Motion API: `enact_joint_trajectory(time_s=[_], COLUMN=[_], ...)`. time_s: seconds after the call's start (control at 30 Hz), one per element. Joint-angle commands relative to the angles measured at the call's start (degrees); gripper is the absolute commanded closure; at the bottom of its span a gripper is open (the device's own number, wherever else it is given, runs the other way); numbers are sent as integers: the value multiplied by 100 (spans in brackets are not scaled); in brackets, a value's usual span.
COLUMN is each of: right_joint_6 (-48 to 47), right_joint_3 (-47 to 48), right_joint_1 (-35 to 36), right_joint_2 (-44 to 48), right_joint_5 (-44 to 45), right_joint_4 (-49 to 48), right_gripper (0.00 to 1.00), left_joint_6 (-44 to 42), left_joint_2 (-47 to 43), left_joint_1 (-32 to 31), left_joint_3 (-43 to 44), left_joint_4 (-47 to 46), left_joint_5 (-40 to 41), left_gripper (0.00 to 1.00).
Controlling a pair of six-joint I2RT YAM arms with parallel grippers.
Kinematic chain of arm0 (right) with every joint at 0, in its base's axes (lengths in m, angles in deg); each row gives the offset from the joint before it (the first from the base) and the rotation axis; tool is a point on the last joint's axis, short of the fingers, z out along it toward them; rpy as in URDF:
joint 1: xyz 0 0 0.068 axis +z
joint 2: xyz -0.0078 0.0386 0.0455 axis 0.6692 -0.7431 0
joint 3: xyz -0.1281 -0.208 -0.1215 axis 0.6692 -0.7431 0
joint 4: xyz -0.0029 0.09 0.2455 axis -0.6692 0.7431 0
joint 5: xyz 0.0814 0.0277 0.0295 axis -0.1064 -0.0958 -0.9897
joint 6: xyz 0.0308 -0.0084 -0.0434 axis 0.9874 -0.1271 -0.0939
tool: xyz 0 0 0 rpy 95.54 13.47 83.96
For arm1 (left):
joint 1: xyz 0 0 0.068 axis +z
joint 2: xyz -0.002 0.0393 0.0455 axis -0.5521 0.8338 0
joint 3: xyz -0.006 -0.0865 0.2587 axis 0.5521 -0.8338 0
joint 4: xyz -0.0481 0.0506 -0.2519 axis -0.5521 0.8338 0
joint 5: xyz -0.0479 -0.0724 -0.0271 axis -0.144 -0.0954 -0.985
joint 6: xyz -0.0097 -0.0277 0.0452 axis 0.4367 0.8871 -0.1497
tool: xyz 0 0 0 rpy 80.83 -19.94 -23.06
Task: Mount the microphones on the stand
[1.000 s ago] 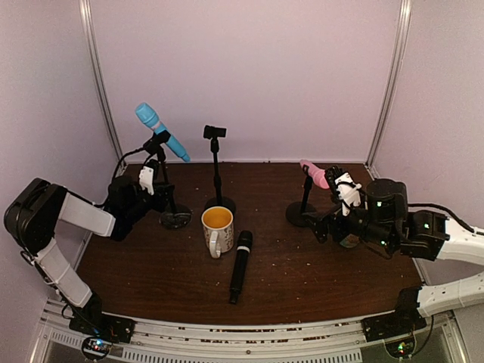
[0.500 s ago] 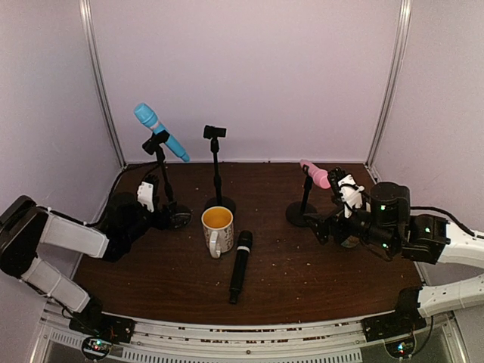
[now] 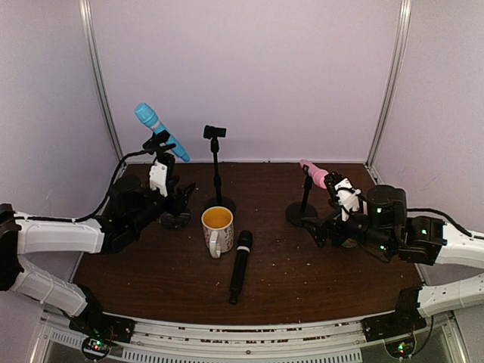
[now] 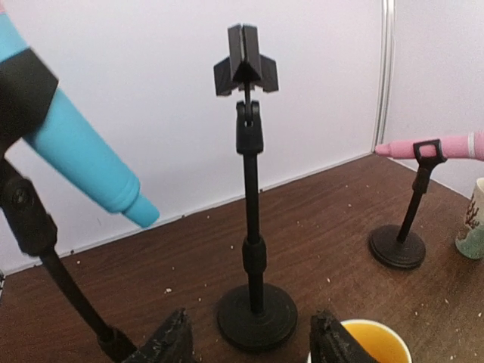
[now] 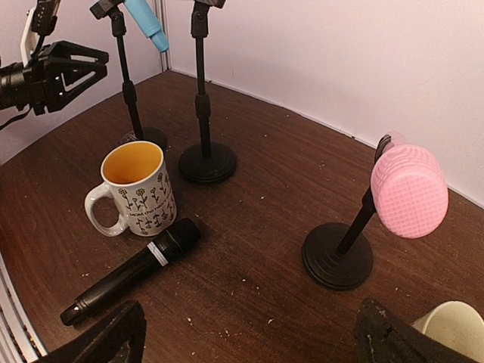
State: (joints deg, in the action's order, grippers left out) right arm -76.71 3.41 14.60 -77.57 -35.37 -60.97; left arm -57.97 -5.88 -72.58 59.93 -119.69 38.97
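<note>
Reads as two of three done: light blue microphone [image 3: 161, 131] clipped in left stand [image 5: 130, 94], pink microphone [image 3: 314, 173] in right stand [image 5: 336, 257], black microphone [image 3: 240, 266] flat on bench [image 3: 302, 280] beside mug [image 3: 218, 229], middle stand [image 3: 216, 170] with clip vacant; left tool [image 4: 251, 333] and right tool [image 5: 249, 336] both spread wide, holding nothing.
</note>
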Motion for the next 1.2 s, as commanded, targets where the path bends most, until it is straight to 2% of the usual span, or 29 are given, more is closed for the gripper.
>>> enact_joint_trajectory(time_s=[0.0,0.37,0.5,0.97,1.17], right_joint_6=[77,77,58,15,24], right_joint_3=[-51,-251,-277,-328,-332], right_joint_1=[-22,-19,-25,-22,-18], right_joint_2=[38,223,232,152,105], right_joint_5=[-32,70,102,143,140], right_joint_4=[-124,-71,-75,-129,-123], right_gripper=[3,3,3,3,3], left_joint_6=[-203,-595,-595,-596,-665], left_joint_2=[467,2045,2502,3129,3220], left_joint_1=[-13,80,254,578,602], left_joint_3=[796,2868,3434,3950,4121], left_joint_4=[-144,411,740,663,535], left_joint_5=[-91,-136,-237,-798,-1218], left_gripper=[46,42,44,53,62])
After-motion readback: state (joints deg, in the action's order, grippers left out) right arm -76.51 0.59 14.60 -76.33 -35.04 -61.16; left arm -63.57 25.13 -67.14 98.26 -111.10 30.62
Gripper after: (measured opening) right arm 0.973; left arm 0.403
